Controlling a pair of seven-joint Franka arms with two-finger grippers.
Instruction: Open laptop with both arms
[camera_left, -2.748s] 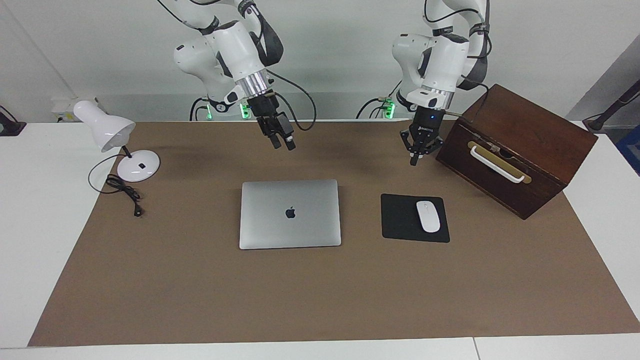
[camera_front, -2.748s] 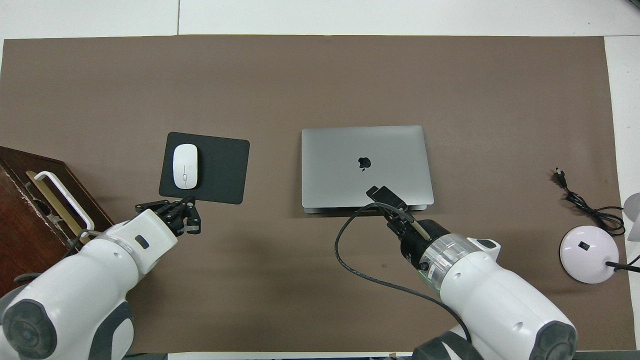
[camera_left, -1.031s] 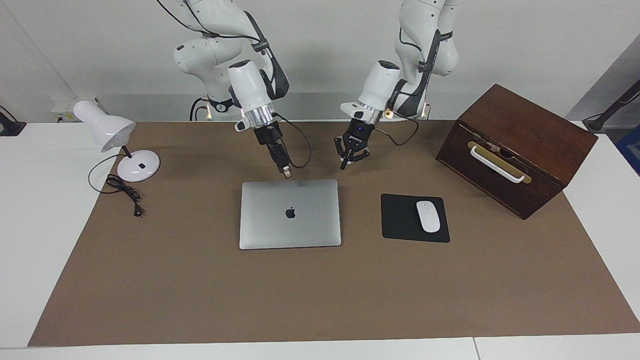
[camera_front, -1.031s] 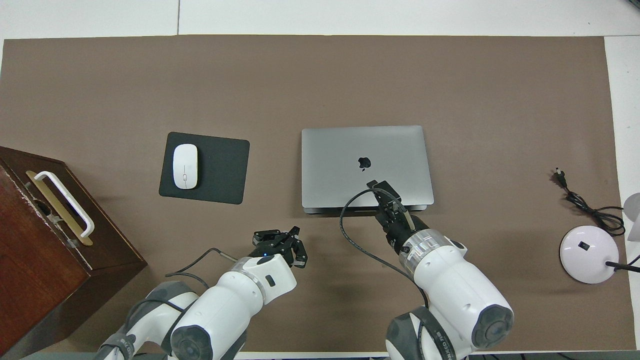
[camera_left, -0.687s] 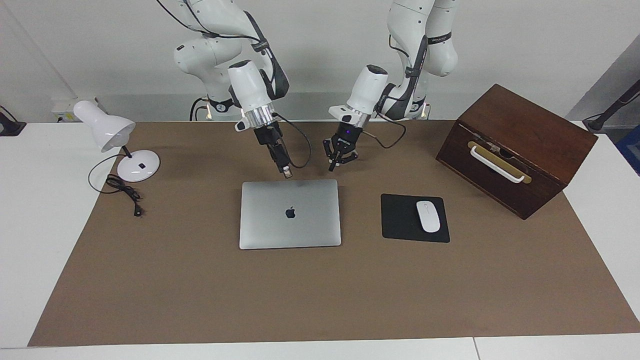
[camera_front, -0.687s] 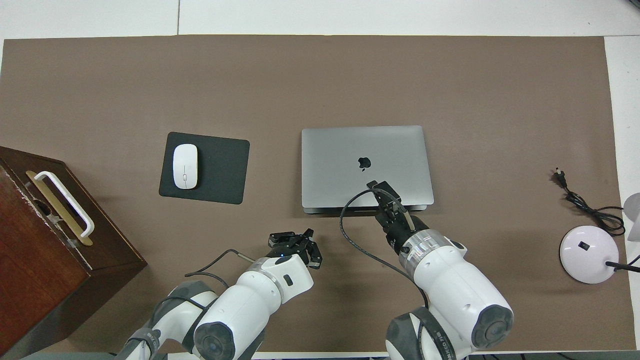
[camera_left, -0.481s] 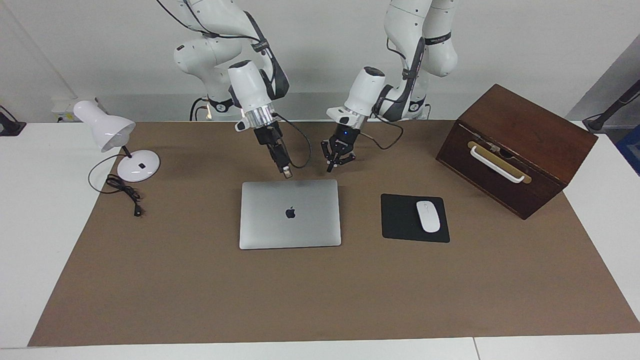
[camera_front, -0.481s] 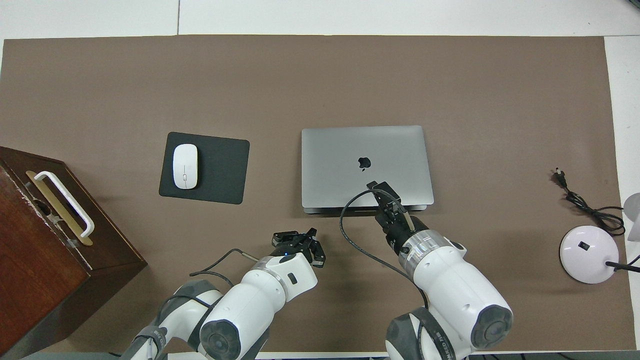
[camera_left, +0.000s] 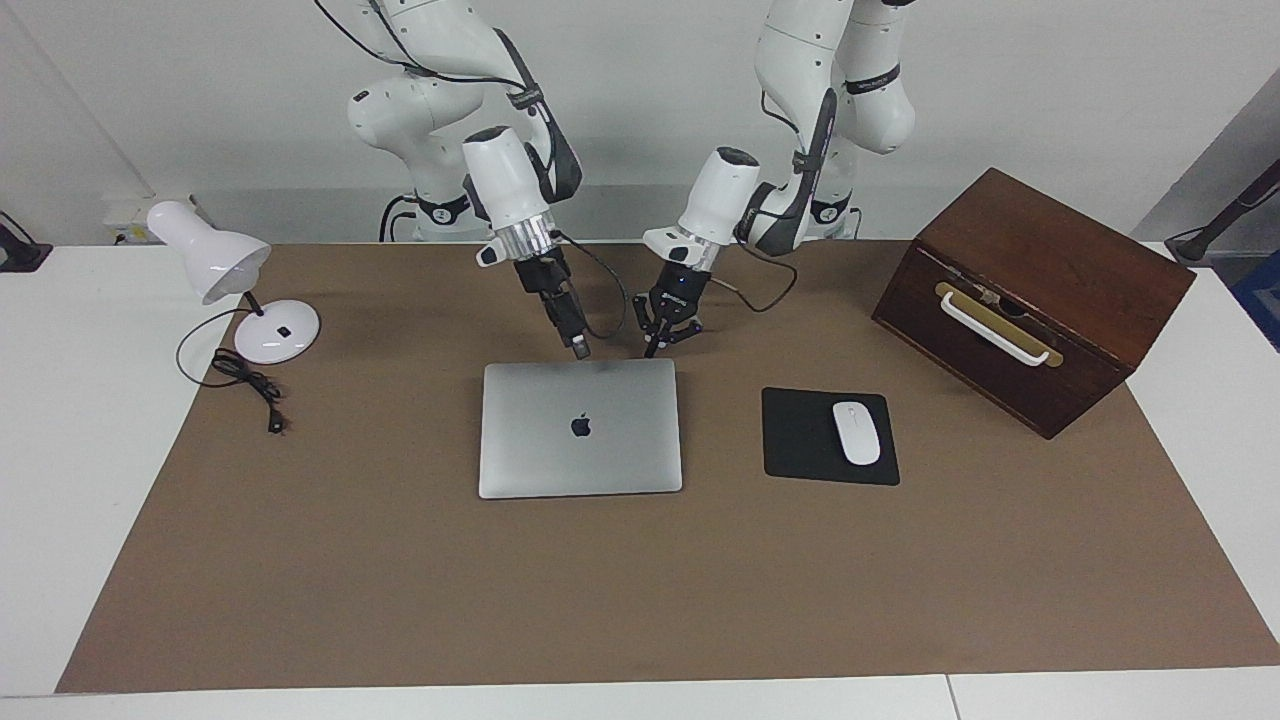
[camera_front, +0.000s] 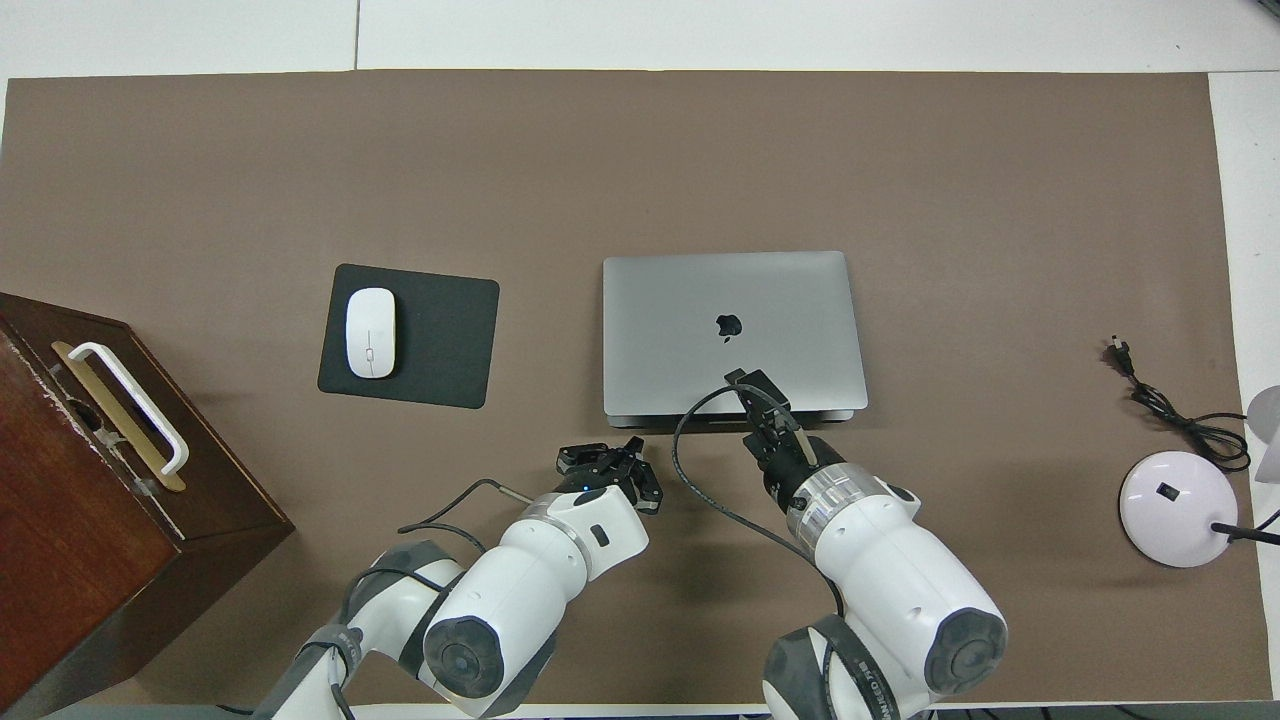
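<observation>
Laptop (camera_left: 580, 428) closed; left claw (camera_left: 652, 347), right claw (camera_left: 581, 350) above robot-side edge.

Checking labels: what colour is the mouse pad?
Black mouse pad, plain, clearest in the overhead view.

Both arms are reaching forward and down, wrists tilted toward each other. The left gripper (camera_left: 655, 345) is hanging low, its fingers (camera_left: 652, 349) pressed together at the tips. The right gripper (camera_left: 580, 350) is pointing steeply down just beside it, the two hanging close but apart; a black cable is looping from its wrist.
</observation>
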